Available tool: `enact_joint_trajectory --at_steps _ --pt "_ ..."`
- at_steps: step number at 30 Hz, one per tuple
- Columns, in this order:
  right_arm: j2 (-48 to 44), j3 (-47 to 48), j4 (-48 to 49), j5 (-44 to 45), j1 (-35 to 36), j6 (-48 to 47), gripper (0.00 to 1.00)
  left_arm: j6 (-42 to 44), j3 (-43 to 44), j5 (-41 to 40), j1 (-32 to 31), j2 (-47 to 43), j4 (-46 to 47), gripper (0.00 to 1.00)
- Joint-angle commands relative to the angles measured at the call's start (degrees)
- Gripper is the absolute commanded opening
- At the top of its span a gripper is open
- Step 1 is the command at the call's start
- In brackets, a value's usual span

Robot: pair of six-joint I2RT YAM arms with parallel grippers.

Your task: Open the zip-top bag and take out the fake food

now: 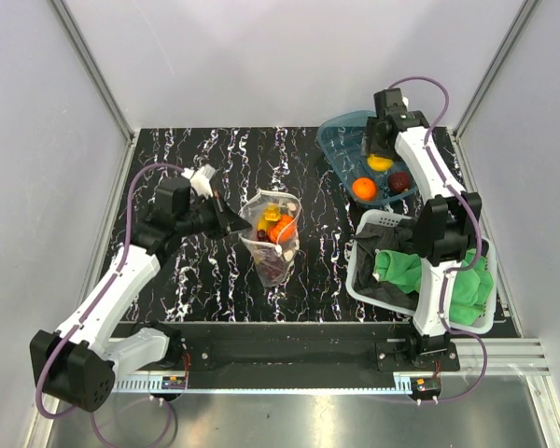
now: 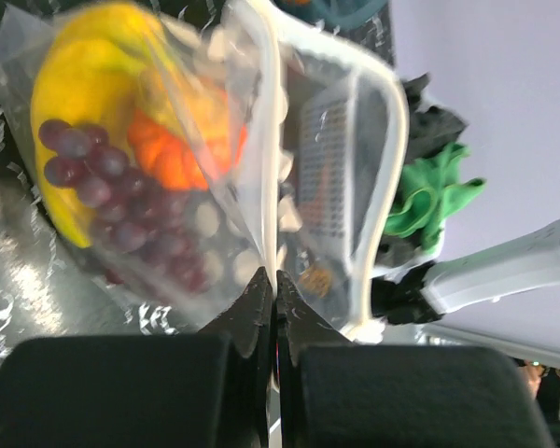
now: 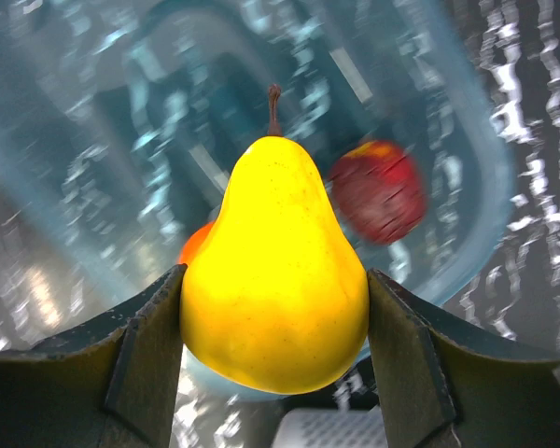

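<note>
While the left gripper (image 2: 271, 280) has its fingers pressed together on the rim of the zip-top bag (image 1: 273, 245), the bag sits mid-table on the black marbled table (image 1: 187, 280) with its mouth gaping. The fake food (image 2: 121, 159) inside is a yellow banana, an orange piece and dark grapes. The right gripper (image 3: 275, 289) is opening around a yellow pear (image 3: 273, 224) between both fingers above the blue tub (image 1: 340, 140) at far right. An orange fruit (image 1: 363, 189) and a dark red fruit (image 1: 400, 180) lie in that tub. A white basket (image 1: 378, 222) holding green cloth (image 1: 467, 291) stands nearer the right arm's base.
</note>
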Motion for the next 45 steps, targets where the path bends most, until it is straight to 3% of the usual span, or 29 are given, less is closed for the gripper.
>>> enact_joint_trajectory --at_steps 1,2,6,14,18,24,31,35,39,45 --pt "5.1 5.8 -1.6 4.8 -2.2 -4.9 0.69 3.5 -2.8 -0.4 0.0 -2.4 0.4 0.0" --pt "5.9 7.8 -1.7 5.6 -2.5 -5.4 0.79 3.6 -2.7 -0.4 0.0 -2.3 0.3 0.0" --pt "8.3 10.9 -3.8 6.5 -3.1 -5.7 1.0 4.0 -1.4 -1.1 0.0 -3.8 -0.2 0.0" --pt "3.1 10.0 -10.9 2.4 -1.2 -1.4 1.0 4.8 1.1 -0.9 -0.1 -3.6 -1.0 0.0" --pt "-5.0 8.2 -12.0 -0.1 8.7 -2.9 1.0 5.4 1.6 -1.5 -0.1 -3.8 -0.8 0.0" --pt "-12.7 7.9 -13.9 -4.9 23.0 2.1 0.92 3.8 1.4 -1.2 -0.3 -4.5 0.2 0.0" --pt "-12.4 14.3 -17.2 -4.8 37.6 5.8 0.78 3.1 0.9 -2.1 -0.3 -5.2 1.0 0.0" --pt "-9.1 15.6 -20.3 -3.9 40.7 4.7 0.61 2.5 0.9 -2.0 -0.3 -5.2 1.8 0.0" --pt "-8.9 10.4 -18.1 -5.4 41.1 3.7 0.46 2.1 0.7 -2.3 -0.3 -5.3 2.3 0.0" --pt "-9.6 2.6 -12.9 -7.9 41.4 1.6 0.45 1.6 0.8 -2.3 -0.3 -5.4 2.7 0.0"
